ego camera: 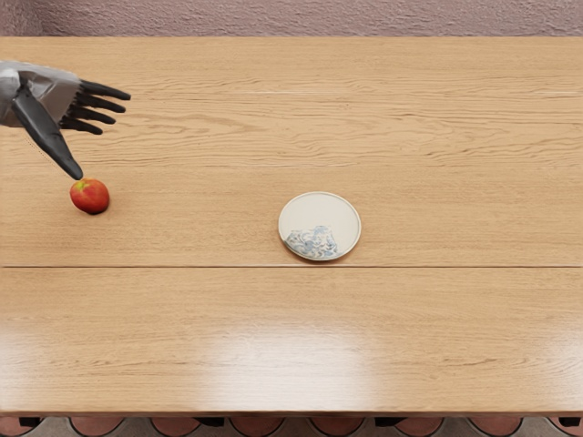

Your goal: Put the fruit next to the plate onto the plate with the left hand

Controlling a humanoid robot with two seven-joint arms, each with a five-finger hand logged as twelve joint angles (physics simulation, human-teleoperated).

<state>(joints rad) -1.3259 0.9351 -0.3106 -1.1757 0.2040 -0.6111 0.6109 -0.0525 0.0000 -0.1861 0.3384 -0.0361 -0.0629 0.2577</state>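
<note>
Now we hover our left hand (56, 102) at eleven o'clock of the apple (89, 196), fingers spread and empty for the grasp; the plate (319, 206) lies at three o'clock.

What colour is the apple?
Red with a little yellow-green on top, seen in the head view: apple.

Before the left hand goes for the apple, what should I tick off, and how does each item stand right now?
1. Left hand open and holding nothing: ok.
2. Apple resting free on the table: ok.
3. Fingers around the apple: not ok; the hand sits behind it, only the thumb tip near.
4. Thumb touching the apple: cannot tell.
5. Plate holds nothing: ok.
6. Nothing between apple and plate: ok.
</note>
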